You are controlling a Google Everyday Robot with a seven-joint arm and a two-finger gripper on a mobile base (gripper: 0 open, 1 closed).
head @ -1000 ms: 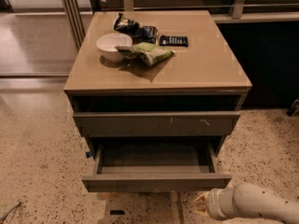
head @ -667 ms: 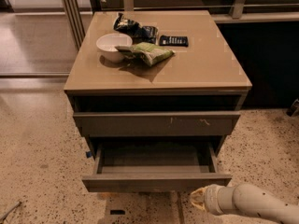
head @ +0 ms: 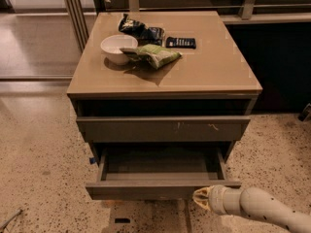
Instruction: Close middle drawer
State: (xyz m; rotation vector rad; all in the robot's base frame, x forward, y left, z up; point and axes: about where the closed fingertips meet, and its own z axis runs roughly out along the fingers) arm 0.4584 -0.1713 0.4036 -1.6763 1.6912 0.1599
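The middle drawer stands pulled out of the grey-brown cabinet. Its plain flat front faces me and its dark box interior is bare. Above it sits the similar drawer front with small pale scratch marks, nearly pushed in. My gripper is low at the right, on the end of the white arm that comes in from the lower right corner. Its tip is right at the lower right part of the middle drawer's front, touching it or just short of it.
On the cabinet top lie a white bowl, a green snack bag, a dark snack bag and a black flat object. Speckled floor surrounds the cabinet. A dark counter base stands to the right.
My arm has moved left along the floor side, bringing the gripper up to the right part of the middle drawer's front. The drawer has not visibly moved.
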